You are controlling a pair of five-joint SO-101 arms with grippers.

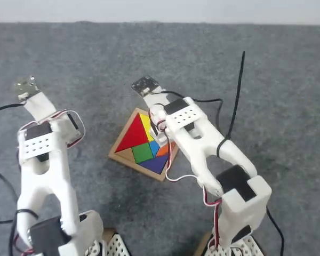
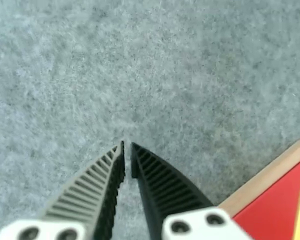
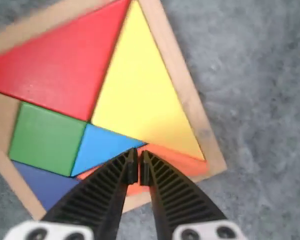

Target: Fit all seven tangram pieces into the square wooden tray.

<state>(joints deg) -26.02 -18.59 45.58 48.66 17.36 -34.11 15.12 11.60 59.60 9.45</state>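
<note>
The square wooden tray (image 1: 117, 157) lies mid-table, turned like a diamond. In it sit a red triangle (image 3: 60, 65), a yellow triangle (image 3: 140, 95), a green square (image 3: 47, 137), a small blue triangle (image 3: 102, 145), an orange piece (image 3: 185, 162) and a dark blue piece (image 3: 45, 185). Bare tray floor (image 3: 0, 120) shows beside the green square. My right gripper (image 3: 138, 152) is shut with nothing in it, tips where the blue and orange pieces meet. My left gripper (image 2: 127, 146) is shut and holds nothing, over carpet just off the tray's corner (image 2: 260, 185).
Grey carpet (image 1: 256, 64) covers the table on all sides of the tray. A black cable (image 1: 236, 101) rises from the right arm at the tray's right. Both arm bases stand at the near edge.
</note>
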